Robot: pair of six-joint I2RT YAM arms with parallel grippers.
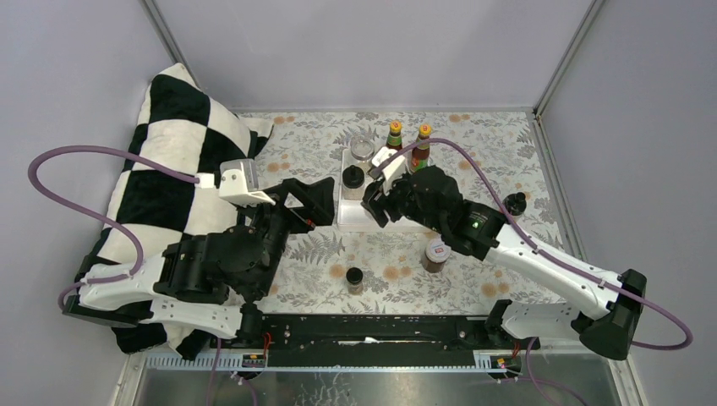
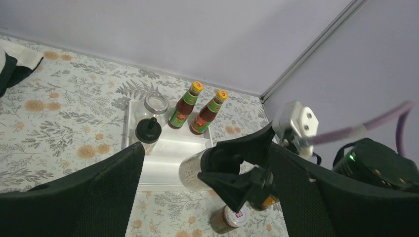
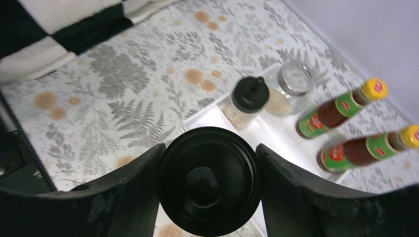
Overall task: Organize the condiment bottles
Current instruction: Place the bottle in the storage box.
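Observation:
A white tray (image 1: pixel 348 213) holds two red-sauce bottles (image 1: pixel 394 135) (image 1: pixel 422 139) with orange caps, a clear-lidded jar (image 1: pixel 362 146) and a black-lidded jar (image 1: pixel 353 177). My right gripper (image 1: pixel 378 201) is shut on another black-lidded jar (image 3: pixel 210 182), holding it high above the tray; in the left wrist view this jar (image 2: pixel 192 170) hangs tilted over the tray (image 2: pixel 168 148). My left gripper (image 1: pixel 328 203) stands open and holds nothing, just left of the tray. Loose on the table are a white-lidded brown jar (image 1: pixel 436 252), a small black-lidded jar (image 1: pixel 354 278) and a dark one (image 1: pixel 514 201).
A black-and-white checkered cloth (image 1: pixel 182 144) covers the table's left side under the left arm. Grey walls close in the back and both sides. The black rail (image 1: pixel 372 326) with both arm bases runs along the near edge.

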